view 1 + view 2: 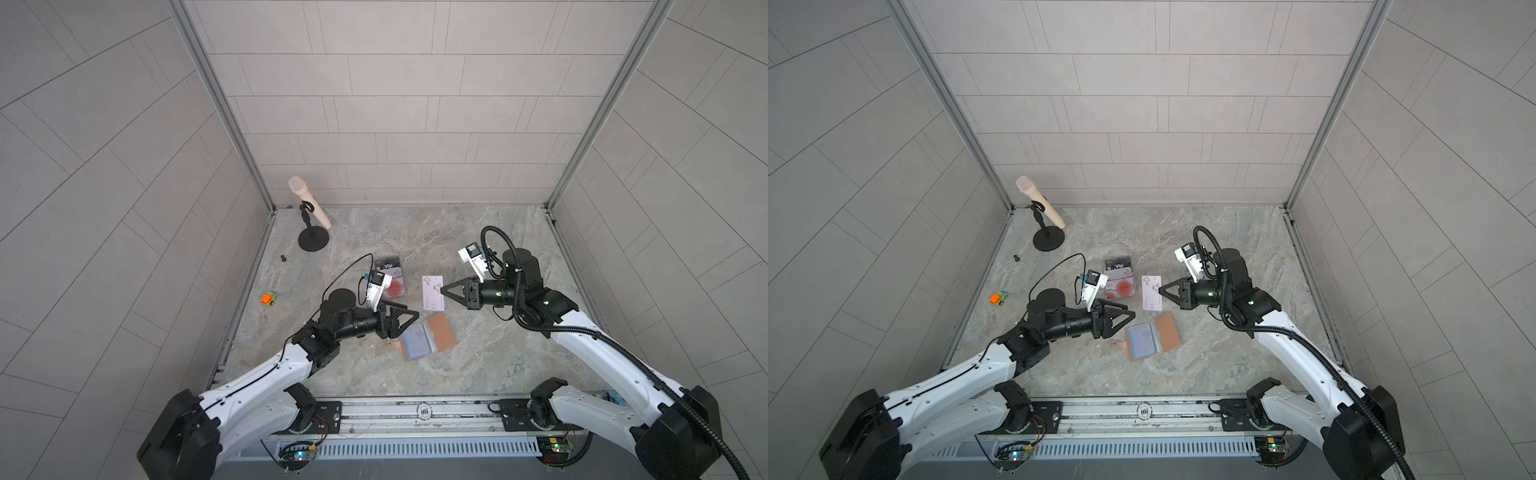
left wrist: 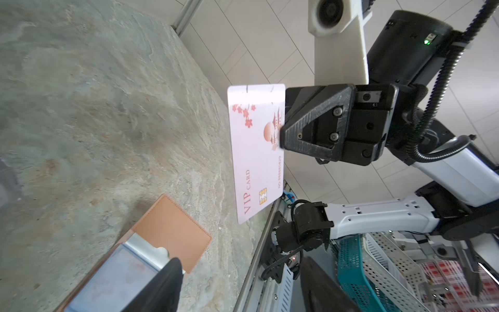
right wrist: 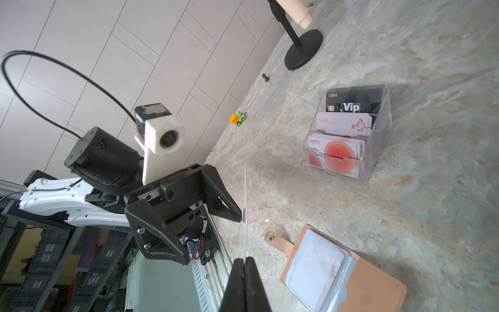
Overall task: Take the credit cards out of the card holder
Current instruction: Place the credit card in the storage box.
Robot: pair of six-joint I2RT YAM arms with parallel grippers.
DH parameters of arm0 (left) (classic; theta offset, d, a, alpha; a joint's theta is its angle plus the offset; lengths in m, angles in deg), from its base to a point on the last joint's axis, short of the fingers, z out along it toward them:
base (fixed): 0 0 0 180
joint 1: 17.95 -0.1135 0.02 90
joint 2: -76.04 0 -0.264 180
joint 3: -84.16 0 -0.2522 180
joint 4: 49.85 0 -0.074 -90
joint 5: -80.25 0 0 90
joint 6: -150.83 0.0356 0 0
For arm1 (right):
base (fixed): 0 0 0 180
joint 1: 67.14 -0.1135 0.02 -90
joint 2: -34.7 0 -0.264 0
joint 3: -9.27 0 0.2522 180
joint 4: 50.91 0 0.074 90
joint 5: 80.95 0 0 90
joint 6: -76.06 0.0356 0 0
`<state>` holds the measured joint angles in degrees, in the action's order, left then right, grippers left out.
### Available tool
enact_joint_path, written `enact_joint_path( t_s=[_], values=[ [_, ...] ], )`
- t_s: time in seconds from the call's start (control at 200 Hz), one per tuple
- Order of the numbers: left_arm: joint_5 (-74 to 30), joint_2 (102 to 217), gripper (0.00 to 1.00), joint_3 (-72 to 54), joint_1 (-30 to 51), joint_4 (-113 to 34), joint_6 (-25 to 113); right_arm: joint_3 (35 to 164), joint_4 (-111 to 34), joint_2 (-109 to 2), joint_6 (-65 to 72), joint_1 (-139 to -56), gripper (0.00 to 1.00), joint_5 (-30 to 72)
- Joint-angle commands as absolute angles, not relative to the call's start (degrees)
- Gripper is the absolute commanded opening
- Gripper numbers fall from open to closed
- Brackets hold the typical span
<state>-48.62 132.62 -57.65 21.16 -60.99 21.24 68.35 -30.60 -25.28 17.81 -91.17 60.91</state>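
The tan leather card holder (image 1: 428, 336) (image 1: 1152, 338) lies open on the table, clear sleeves up, a pale card showing inside (image 3: 313, 267). My right gripper (image 1: 442, 288) (image 3: 244, 260) is shut on a pink VIP credit card (image 2: 253, 156) (image 1: 433, 293), held on edge above the table, just behind the holder. My left gripper (image 1: 413, 313) (image 2: 240, 260) is open and empty, close to the card's near end and over the holder's left side. In the right wrist view the card (image 3: 245, 216) shows edge-on.
A clear acrylic stand (image 1: 392, 278) (image 3: 348, 135) with black, pink and red cards sits behind the left gripper. At the back left stands a microphone on a black stand (image 1: 309, 208). A small orange toy car (image 1: 269, 298) and a dark bit (image 1: 284, 257) lie near the left wall.
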Motion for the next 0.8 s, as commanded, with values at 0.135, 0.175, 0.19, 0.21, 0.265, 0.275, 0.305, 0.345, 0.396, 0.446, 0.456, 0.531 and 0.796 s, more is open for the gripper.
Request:
enact_joint_path(
  t_s=[0.135,0.175,0.19,0.21,0.265,0.275,0.305,0.345,0.396,0.446,0.456,0.531,0.796],
  values=[
    [-56.9,136.2,0.65,-56.2,20.9,-76.7,13.7,68.4,-37.6,-23.4,19.5,-92.6,0.00,62.7],
    [-57.1,136.0,0.65,-56.1,20.9,-77.0,13.7,68.2,-38.4,-23.4,20.1,-92.7,0.00,62.8],
    [-57.1,135.9,0.64,-56.1,20.9,-77.2,13.7,68.1,-38.8,-23.4,20.3,-92.7,0.00,62.8],
    [-57.3,135.8,0.64,-56.0,20.9,-77.3,13.6,68.0,-39.2,-23.5,20.5,-92.8,0.00,62.9],
    [-57.1,135.6,0.63,-55.7,20.9,-76.4,13.8,67.8,-40.0,-23.7,21.0,-92.9,0.00,63.1],
    [-57.0,135.6,0.62,-55.6,20.9,-76.2,13.9,67.8,-40.2,-23.7,21.1,-93.0,0.00,63.2],
    [-56.9,135.6,0.62,-55.4,20.9,-75.4,14.3,67.8,-40.4,-23.9,21.0,-93.1,0.00,63.2],
    [-56.6,135.6,0.61,-55.4,20.8,-75.2,14.4,67.8,-40.4,-24.0,21.1,-93.2,0.00,63.2],
    [-56.1,135.6,0.61,-55.5,20.9,-75.2,14.3,67.8,-40.5,-24.1,21.1,-93.3,0.00,63.4],
    [-55.5,135.6,0.60,-55.7,20.9,-75.3,14.3,67.7,-40.8,-24.1,21.3,-93.4,0.00,63.6],
    [-55.4,135.6,0.59,-55.8,20.8,-75.3,14.3,67.7,-40.9,-24.1,21.4,-93.4,0.00,63.6],
    [-54.4,135.7,0.57,-55.9,20.9,-75.5,14.3,67.5,-41.1,-24.1,21.6,-93.7,0.00,63.9],
    [-53.5,137.0,0.50,-55.4,20.8,-79.4,13.2,66.3,-41.9,-24.0,22.0,-94.1,0.00,64.1]
  ],
)
